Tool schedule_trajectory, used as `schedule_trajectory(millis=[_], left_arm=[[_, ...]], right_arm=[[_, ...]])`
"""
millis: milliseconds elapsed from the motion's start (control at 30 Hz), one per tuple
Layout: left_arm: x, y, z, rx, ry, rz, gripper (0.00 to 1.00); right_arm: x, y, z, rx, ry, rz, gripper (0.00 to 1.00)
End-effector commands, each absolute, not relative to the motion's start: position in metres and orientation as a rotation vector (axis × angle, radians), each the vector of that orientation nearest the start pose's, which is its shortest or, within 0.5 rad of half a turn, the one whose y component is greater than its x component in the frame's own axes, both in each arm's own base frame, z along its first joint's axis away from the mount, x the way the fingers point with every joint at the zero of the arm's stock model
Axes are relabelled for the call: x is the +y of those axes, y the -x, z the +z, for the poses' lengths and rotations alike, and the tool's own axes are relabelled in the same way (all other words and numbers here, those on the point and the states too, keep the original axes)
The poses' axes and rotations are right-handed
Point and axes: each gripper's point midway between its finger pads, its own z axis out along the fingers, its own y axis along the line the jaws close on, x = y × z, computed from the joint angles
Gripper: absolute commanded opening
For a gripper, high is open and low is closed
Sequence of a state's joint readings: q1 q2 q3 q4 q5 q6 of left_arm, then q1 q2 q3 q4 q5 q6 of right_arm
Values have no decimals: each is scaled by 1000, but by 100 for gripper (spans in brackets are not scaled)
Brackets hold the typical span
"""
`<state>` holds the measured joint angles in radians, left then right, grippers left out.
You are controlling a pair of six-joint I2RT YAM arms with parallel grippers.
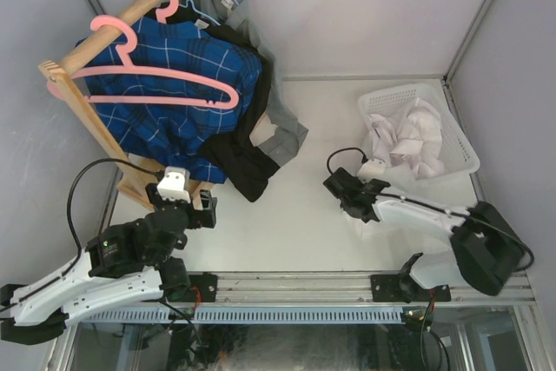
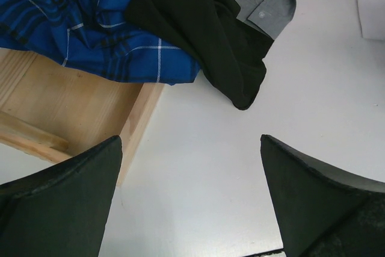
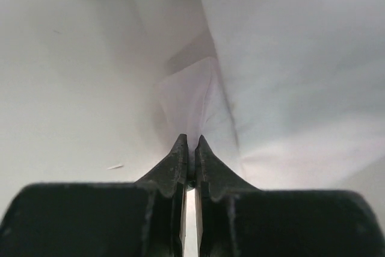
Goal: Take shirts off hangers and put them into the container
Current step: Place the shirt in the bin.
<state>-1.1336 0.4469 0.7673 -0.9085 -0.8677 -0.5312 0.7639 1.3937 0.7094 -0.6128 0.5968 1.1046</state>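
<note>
Right now the step in hand looks like finishing off the white shirt [image 1: 408, 141] by getting its stray end into the container [image 1: 459, 128]. Far left of the container, the left gripper [image 1: 182, 200] is hanging well above the table with its jaws standing wide apart and nothing between them. Well left of the container, the wooden rack [image 1: 74, 102] is carrying the blue plaid shirt [image 1: 165, 132]. The black shirt [image 1: 243, 167] and grey shirt [image 1: 282, 128] are drooping off it toward the container, their ends touching the table [image 1: 287, 232]. Two pink hangers [image 1: 182, 76] are hooking over its rod; can't tell whether any shirt is actually on them. Just off the container's near-left corner, the right gripper [image 3: 191, 142] is pointing down at the table, jaws together and seemingly pinching a thin tented fold of white cloth. Most of that shirt is sitting crumpled inside the container. The next move is calling for a lift clearing the mesh rim, a short carry over the container, then letting go. The pinch is on a thin fold, so the cloth is likely to be slipping out easily.
</note>
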Motion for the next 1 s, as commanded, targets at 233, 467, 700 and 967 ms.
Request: schedule_trajectory(millis=[233,467,700,967], left_arm=[[-76,-174,232,1909,-54,-151,100],[-76,-175,232,1908,-51,-154,100],[-77,-173,233,1908,-53,-173,100],[-77,-173,232,1904,-50,-176,100]], right_arm=[[31,-298,284,1747,-575,37,0],[-21,-355,312,1825,-617,32,0],[-36,-412,162,2252,-677,-27,5],[-15,-407,135,2427,-602,52,29]])
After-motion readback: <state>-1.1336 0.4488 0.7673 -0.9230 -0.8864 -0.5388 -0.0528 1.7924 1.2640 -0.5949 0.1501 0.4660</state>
